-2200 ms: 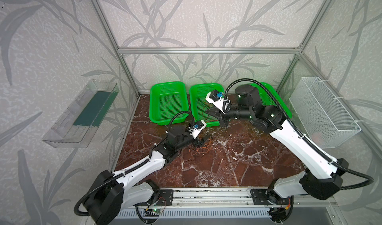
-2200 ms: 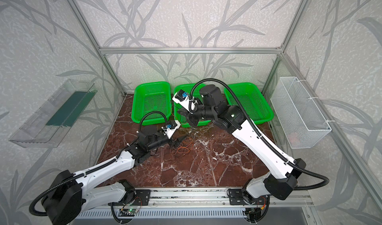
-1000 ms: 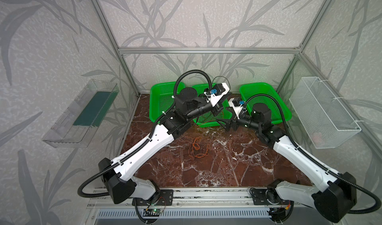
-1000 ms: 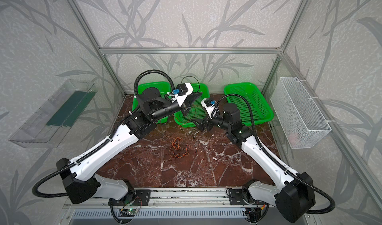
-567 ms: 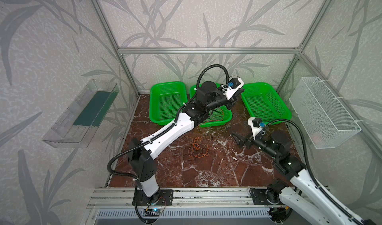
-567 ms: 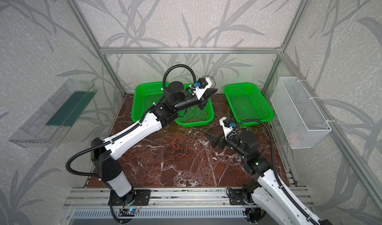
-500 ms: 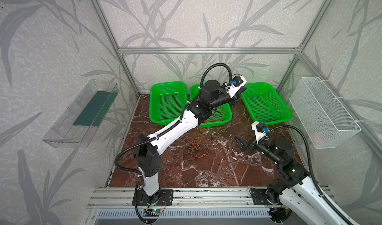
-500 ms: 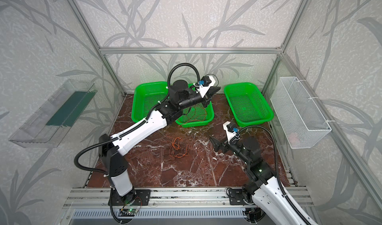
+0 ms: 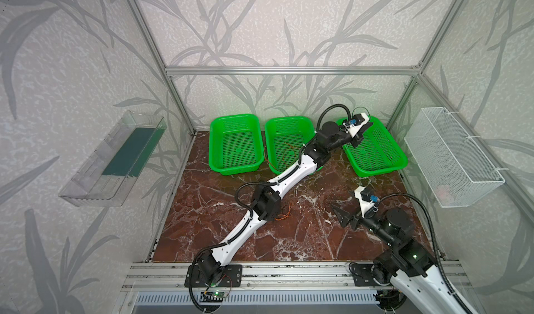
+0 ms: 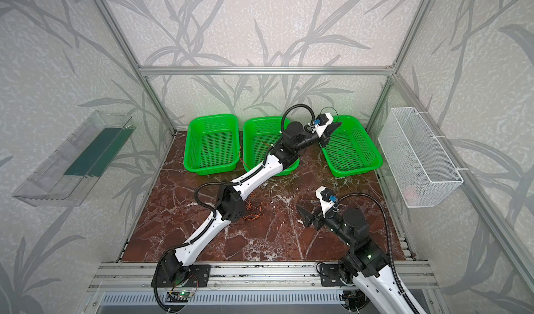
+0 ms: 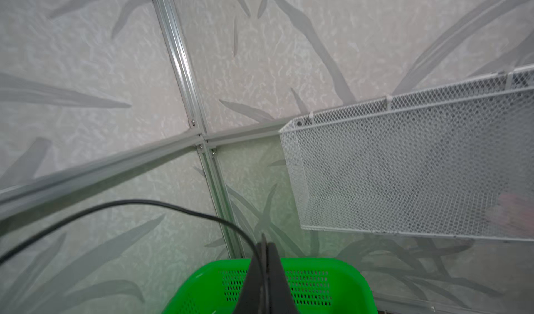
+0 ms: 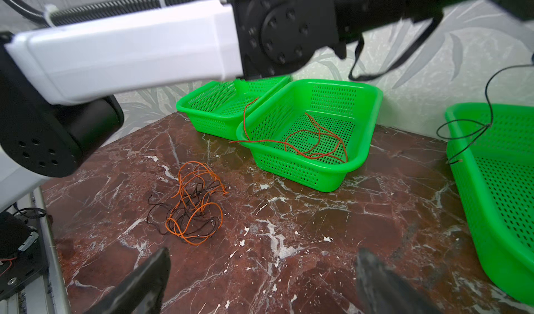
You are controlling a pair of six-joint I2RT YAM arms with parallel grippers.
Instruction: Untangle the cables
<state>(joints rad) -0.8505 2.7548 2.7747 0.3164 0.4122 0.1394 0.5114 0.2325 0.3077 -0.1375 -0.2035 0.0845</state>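
Nearest my end of the rig, the right claw (image 12: 260, 283) hangs over the marble tabletop (image 12: 332, 226) with its jaws spread wide and nothing between them, pointed toward the pile. Just beyond it lies what is left to do: the orange and black tangle (image 12: 193, 208), a loose knot of hair-thin loops resting on the tabletop, partly hidden under the left arm in both top views (image 9: 284, 214). Farther back, the middle basket (image 9: 289, 119) already holds a red cable (image 12: 312, 145), curled on its floor with one end sticking up over the rim, so I count that one as sorted. Beyond that, the left claw (image 11: 264, 249) is pinched tight on a black cable (image 11: 144, 202) and is raised above the right basket (image 9: 381, 169). The cable's lower loops dangle at that basket's left rim, and I cannot tell whether they touch it. The left basket (image 9: 234, 116) looks empty. By my reckoning one cable is delivered, a second is about to be dropped, and the orange and remaining black strands have yet to be pulled apart.
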